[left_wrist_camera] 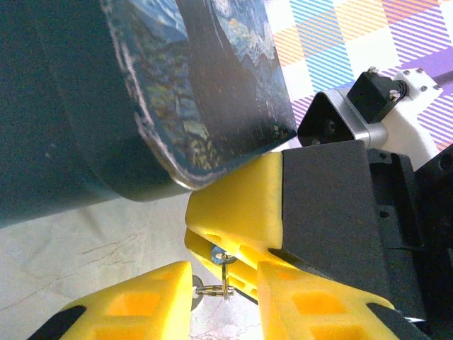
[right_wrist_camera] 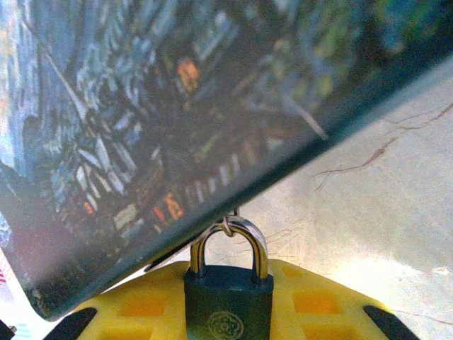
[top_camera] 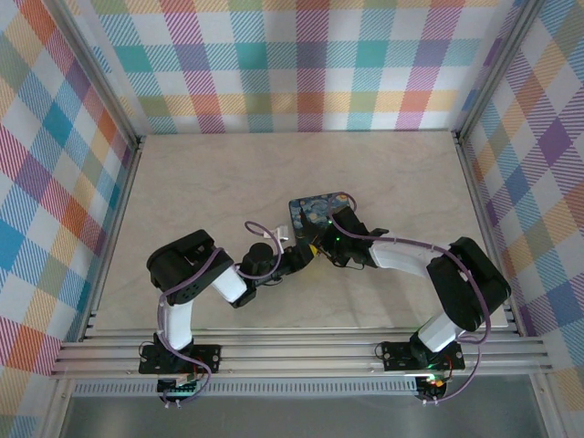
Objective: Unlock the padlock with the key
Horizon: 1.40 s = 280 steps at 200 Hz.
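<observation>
We see a case (top_camera: 319, 212) in dk blue w/ swirly starry-night print, yellow flecks. Padlock (right_wrist_camera: 228, 315) body dk green-black, shackle (right_wrist_camera: 228, 234) silver. Left gripper (left_wrist_camera: 223, 308) & right gripper (right_wrist_camera: 228, 290): yellow fingers. Desk (top_camera: 228, 182) pale beige, marbled w/ thin veins; walls (top_camera: 55, 137) pastel plaid in teal, orange, purple, yellow.

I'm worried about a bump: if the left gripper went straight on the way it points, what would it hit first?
Probably the small metal ring hanging just ahead between the left gripper's tips, then the right gripper's yellow fingers right behind it; depth is hard to judge.
</observation>
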Tool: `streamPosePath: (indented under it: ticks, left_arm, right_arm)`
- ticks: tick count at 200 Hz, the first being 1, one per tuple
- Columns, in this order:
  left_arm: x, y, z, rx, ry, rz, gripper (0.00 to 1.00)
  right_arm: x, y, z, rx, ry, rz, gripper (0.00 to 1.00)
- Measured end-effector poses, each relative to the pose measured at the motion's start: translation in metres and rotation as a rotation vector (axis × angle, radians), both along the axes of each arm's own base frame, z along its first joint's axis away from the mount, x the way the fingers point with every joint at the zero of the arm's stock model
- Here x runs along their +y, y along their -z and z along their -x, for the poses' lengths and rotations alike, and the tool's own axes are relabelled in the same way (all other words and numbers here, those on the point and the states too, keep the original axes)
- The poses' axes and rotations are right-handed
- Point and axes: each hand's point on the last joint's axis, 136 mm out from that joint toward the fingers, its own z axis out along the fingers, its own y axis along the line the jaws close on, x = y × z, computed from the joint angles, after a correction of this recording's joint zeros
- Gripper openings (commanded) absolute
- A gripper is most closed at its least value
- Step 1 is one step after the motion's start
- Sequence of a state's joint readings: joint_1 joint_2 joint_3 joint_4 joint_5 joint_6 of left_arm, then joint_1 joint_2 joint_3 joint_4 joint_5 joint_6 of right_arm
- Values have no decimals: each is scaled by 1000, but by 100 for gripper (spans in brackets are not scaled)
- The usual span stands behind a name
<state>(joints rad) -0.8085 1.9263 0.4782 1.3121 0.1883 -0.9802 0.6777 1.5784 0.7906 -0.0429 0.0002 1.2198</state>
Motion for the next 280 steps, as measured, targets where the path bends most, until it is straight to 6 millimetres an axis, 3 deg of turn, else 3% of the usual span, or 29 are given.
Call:
streamPosePath:
  ticks: [138, 162, 184, 261, 280]
  left_arm:
    - [-8, 6, -3, 1, -3, -6, 20]
    - [-10, 4, -4, -8, -2, -5, 13]
    - [-11, 3, -5, -18, 0, -7, 0]
    - [-22, 12, -9, -183, 77, -121, 0]
    - [-23, 12, -7, -251, 105, -158, 0]
  right_arm:
    - [6, -2, -7, -9, 25, -37, 0]
    - [5, -3, -8, -11, 28, -39, 0]
    - [4, -2, -8, -9, 32, -37, 0]
    - [-9, 7, -6, 9, 67, 0, 0]
    - [-13, 6, -4, 13, 72, 16, 14]
